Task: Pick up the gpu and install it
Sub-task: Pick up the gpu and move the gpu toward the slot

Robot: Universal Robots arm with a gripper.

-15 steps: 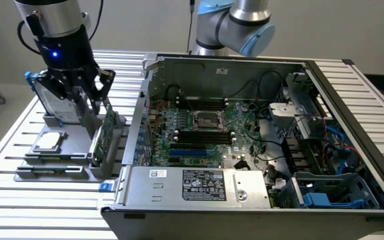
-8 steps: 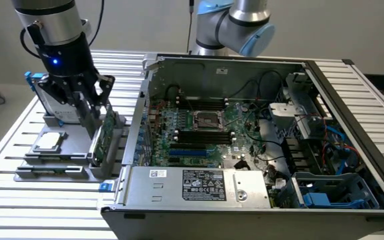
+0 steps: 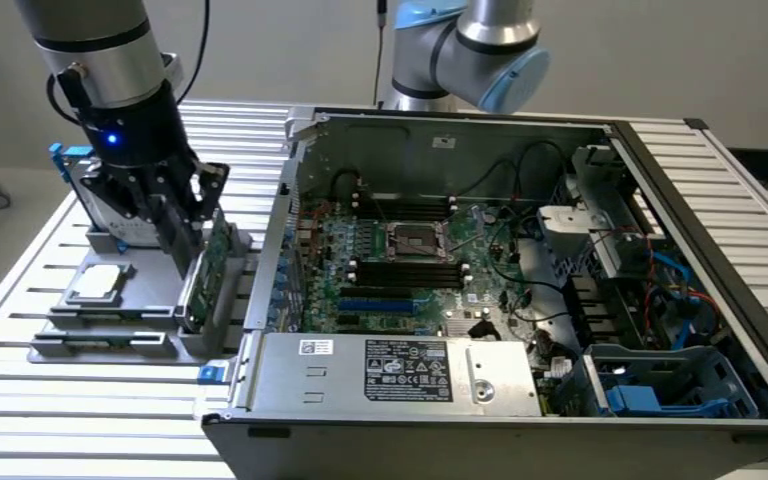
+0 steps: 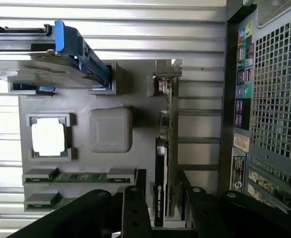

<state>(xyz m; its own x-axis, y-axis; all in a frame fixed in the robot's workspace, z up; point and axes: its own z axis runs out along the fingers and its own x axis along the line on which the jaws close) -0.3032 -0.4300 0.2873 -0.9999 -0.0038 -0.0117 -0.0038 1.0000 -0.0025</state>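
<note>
The upright gpu (image 4: 159,166) is straddled by the released end effector (image 4: 164,199), at nine o'clock of the computer case (image 3: 491,447)

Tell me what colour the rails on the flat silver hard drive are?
Blue rails on the flat silver hard drive; the wrist view shows them best.

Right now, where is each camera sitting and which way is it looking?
Exterior view: off the arm, up high, looking down on the open computer case and gray tray; arm and gripper show.
Wrist view: on the wrist, looking down past the open gripper's fingers at the gpu.
Shared: gpu, gray tray, computer case, gripper.
</note>
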